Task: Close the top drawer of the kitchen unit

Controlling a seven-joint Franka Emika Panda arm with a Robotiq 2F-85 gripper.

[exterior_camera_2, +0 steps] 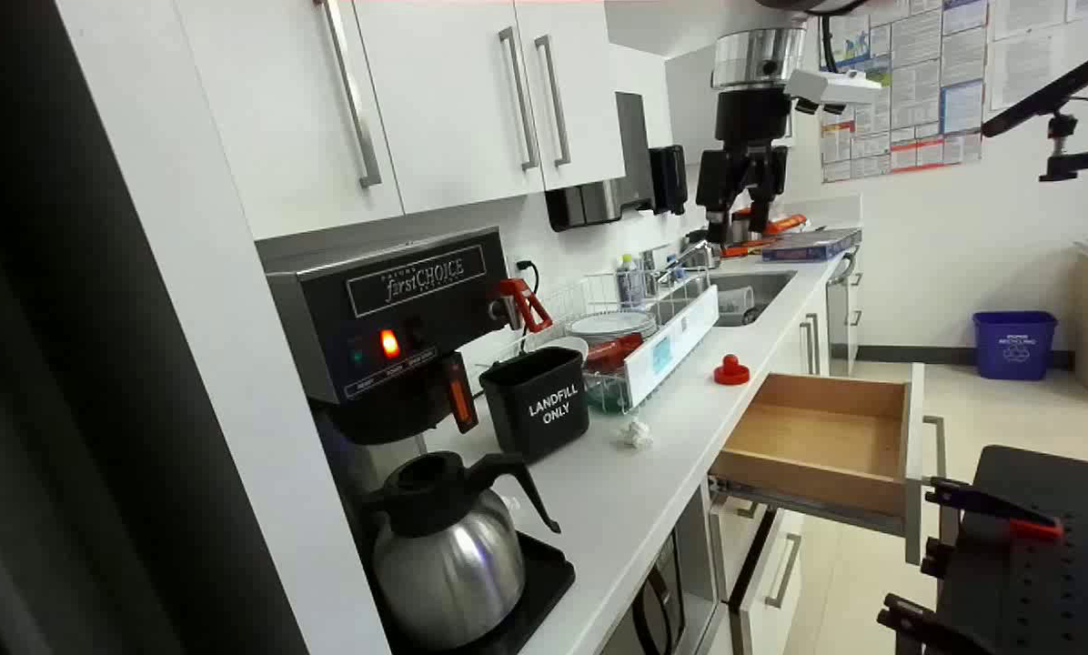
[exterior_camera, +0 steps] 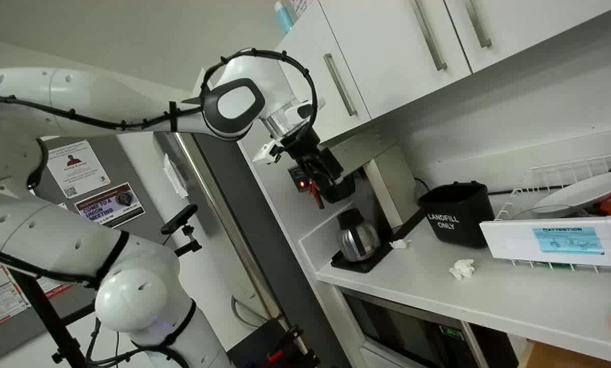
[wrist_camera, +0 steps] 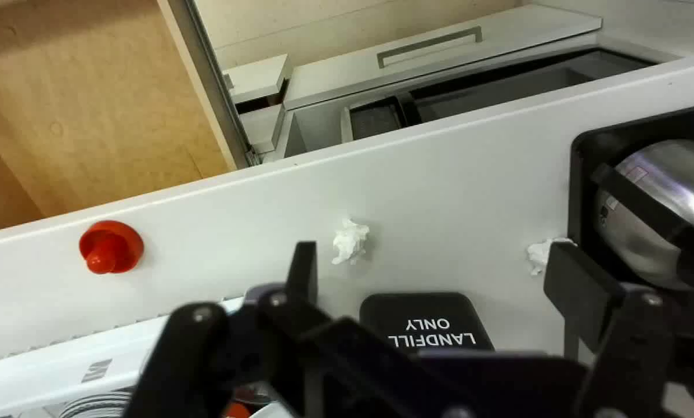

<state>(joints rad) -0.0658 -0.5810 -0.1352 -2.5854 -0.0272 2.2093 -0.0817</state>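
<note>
The kitchen unit has a white countertop (exterior_camera: 520,301), which also shows in an exterior view (exterior_camera_2: 635,491). Its top drawer is pulled well out, with a bare wooden inside and a white front (exterior_camera_2: 913,455) bearing a silver bar handle (exterior_camera_2: 937,455). The wrist view shows the drawer's wooden bottom (wrist_camera: 97,110) at upper left; an exterior view shows only a corner of it (exterior_camera: 561,355). My black gripper (exterior_camera_2: 740,223) is raised above the counter, apart from the drawer. In the wrist view its fingers (wrist_camera: 433,258) are spread wide with nothing between them.
A black perforated board (exterior_camera_2: 1053,509) with clamps stands near the drawer front. A red knob-like object (exterior_camera_2: 731,371) lies on the counter by the drawer. A landfill bin (exterior_camera_2: 544,409), dish rack (exterior_camera_2: 671,350), coffee maker (exterior_camera_2: 398,318) and carafe (exterior_camera_2: 453,573) stand along the counter.
</note>
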